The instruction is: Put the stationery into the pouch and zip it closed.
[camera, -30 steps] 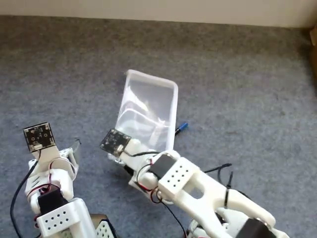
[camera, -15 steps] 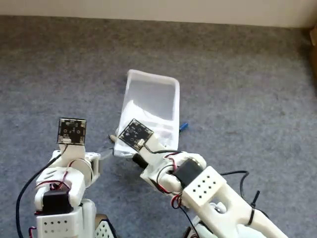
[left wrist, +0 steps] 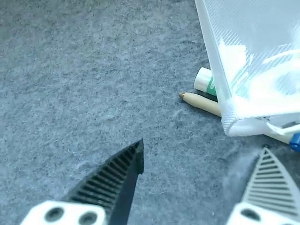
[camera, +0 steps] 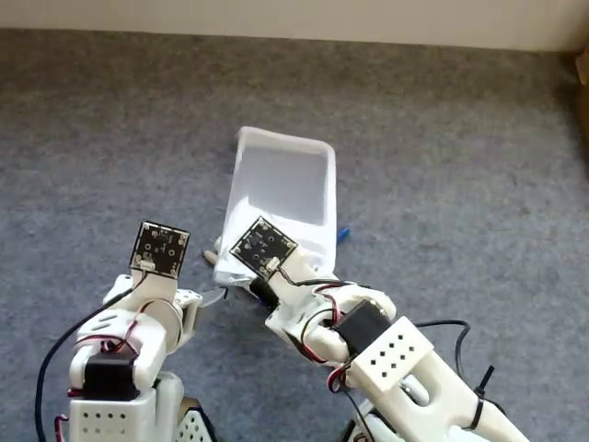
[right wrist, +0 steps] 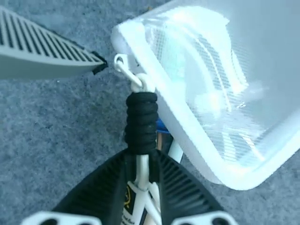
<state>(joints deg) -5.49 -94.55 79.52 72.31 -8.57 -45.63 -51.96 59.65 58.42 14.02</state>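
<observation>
A translucent white pouch [camera: 283, 189] lies on the grey carpet, and pale stationery shows through its wall [right wrist: 211, 89]. My right gripper [right wrist: 140, 157] is shut on the black cord pull [right wrist: 141, 121] of its zipper at the pouch's near corner. My left gripper [left wrist: 203, 146] stands open just beside that corner, one white finger [right wrist: 47, 47] close to the zipper ring. A white-and-green glue stick [left wrist: 205, 80] and a tan pen [left wrist: 201, 102] stick out from under the pouch [left wrist: 253, 61]. A blue pen tip [camera: 342, 234] shows at its other side.
Grey carpet [camera: 460, 166] spreads all around the pouch. A pale wall strip [camera: 294, 17] runs along the far edge. Both arm bases crowd the near edge, with cables [camera: 442, 327] trailing beside the right arm.
My left arm has swung right, toward the pouch's near corner. My right arm has shifted right and forward with the zipper pull, and the pouch's near end moved slightly.
</observation>
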